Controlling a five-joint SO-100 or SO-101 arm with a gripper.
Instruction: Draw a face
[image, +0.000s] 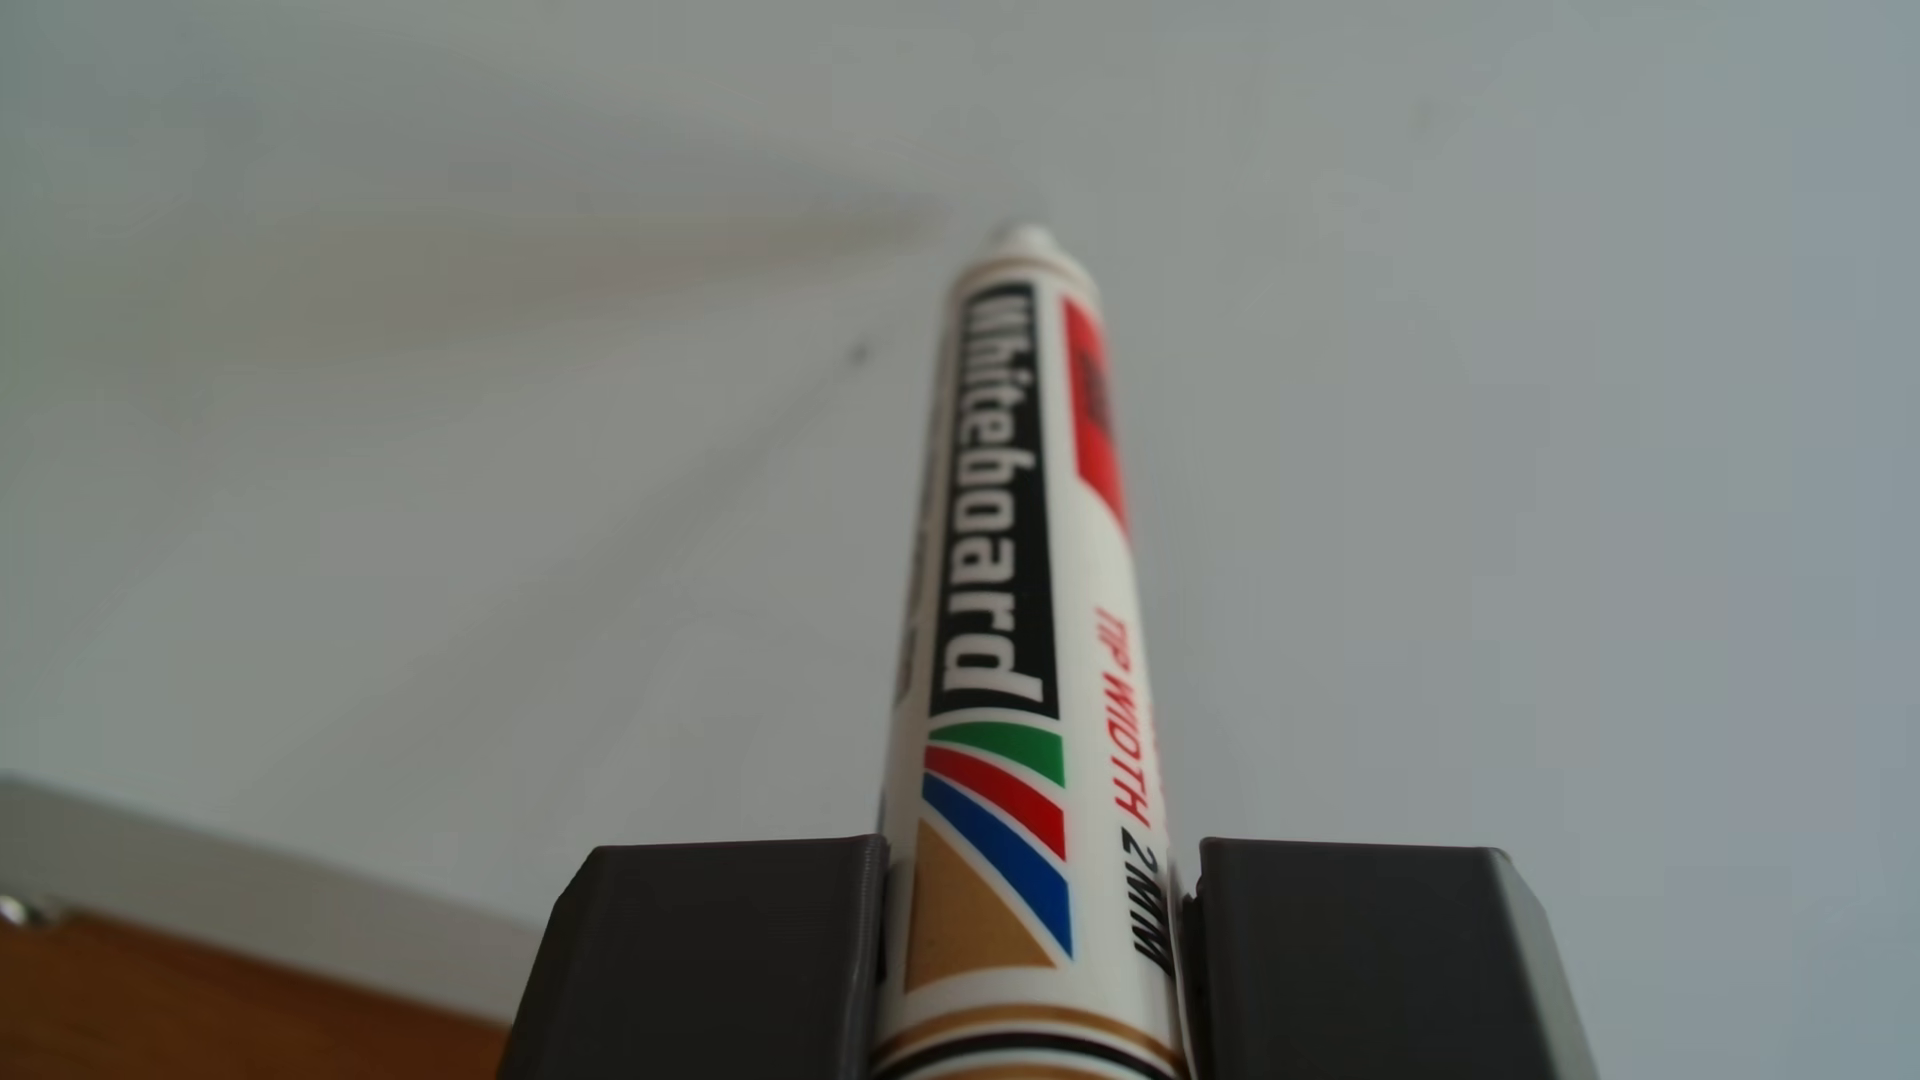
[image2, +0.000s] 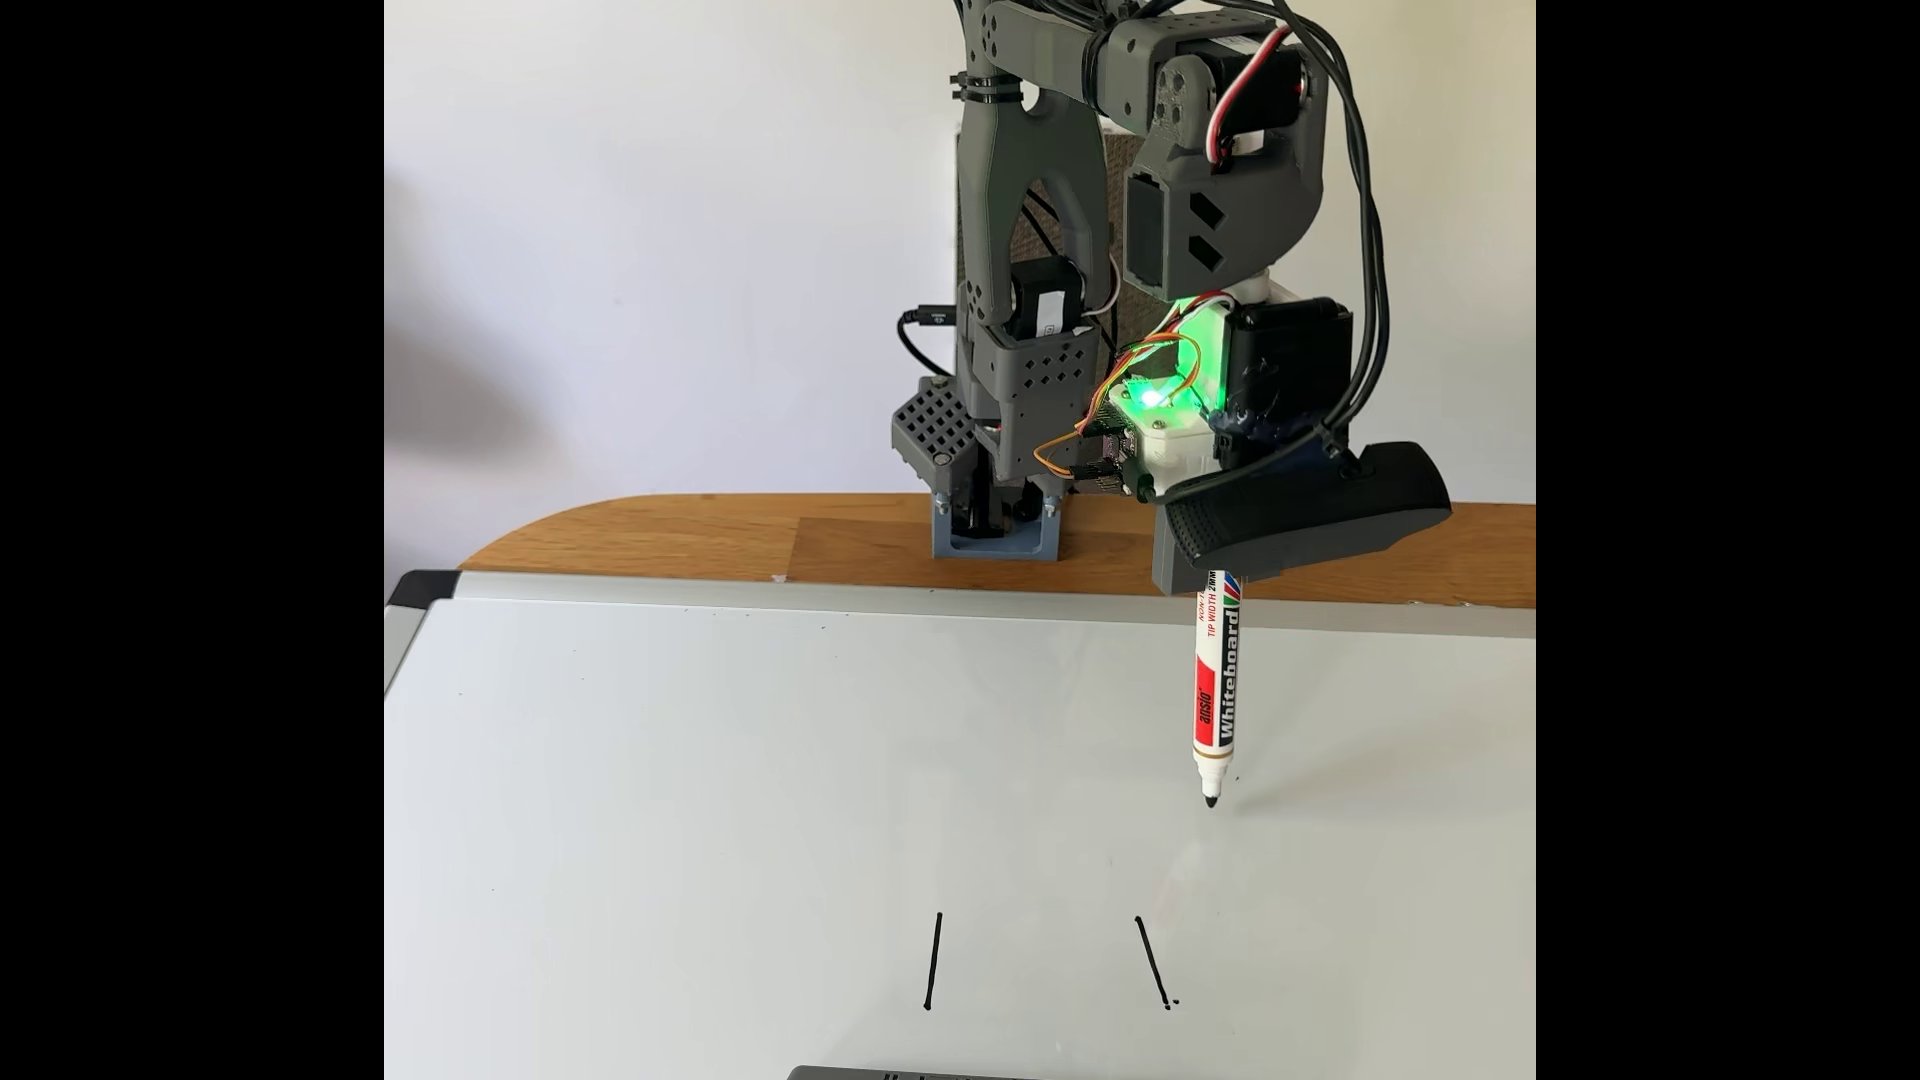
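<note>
My gripper (image2: 1216, 573) is shut on a white whiteboard marker (image2: 1218, 685) that points down at the whiteboard (image2: 727, 789). Its black tip (image2: 1210, 800) is at or just above the board, right of centre; I cannot tell whether it touches. The face consists of two thin black strokes near the board's front: a nearly upright left stroke (image2: 933, 961) and a slanted right stroke (image2: 1153, 961) with a small dot at its lower end. In the other view the marker (image: 997, 582) runs up from between the dark fingers (image: 717, 955) of the gripper (image: 1039, 862), over bare board.
The arm's base (image2: 992, 519) is clamped on a wooden table (image2: 675, 540) behind the board's grey frame (image2: 727, 594). A grey object (image2: 904, 1072) pokes in at the bottom edge. A small dark speck (image: 859, 353) lies on the board left of the marker.
</note>
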